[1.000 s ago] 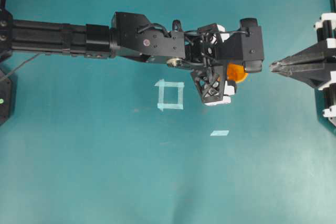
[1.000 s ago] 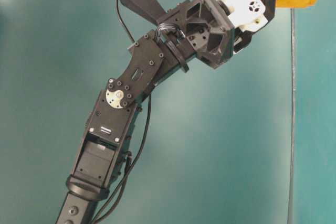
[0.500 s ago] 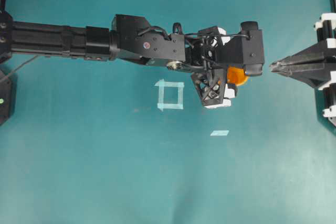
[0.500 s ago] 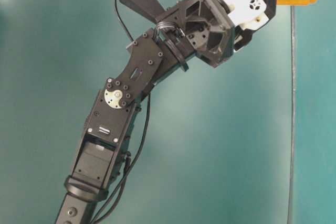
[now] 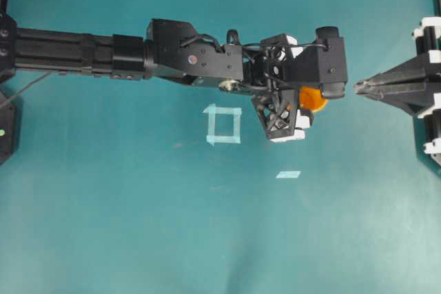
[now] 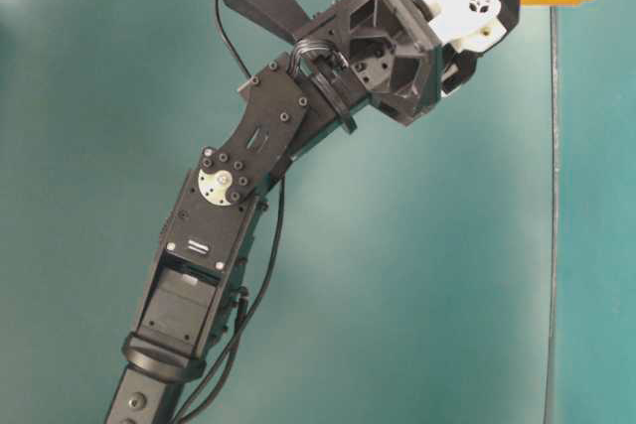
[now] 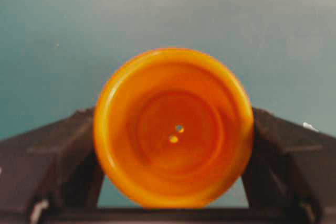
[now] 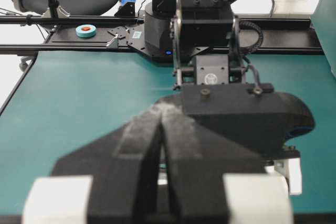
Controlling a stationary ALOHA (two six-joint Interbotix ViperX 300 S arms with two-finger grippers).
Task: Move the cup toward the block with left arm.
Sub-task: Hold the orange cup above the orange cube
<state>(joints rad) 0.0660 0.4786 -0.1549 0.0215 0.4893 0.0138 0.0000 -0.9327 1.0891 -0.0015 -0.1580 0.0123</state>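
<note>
Overhead view: the left hand [image 5: 313,105] grips the cup [image 5: 311,98], jaws clamped on both its sides, right of the tape square [image 5: 223,124] over the table [image 5: 138,225]. No block visible, so delivery remains. The right hand [image 5: 358,87] sits clenched, empty.
</note>
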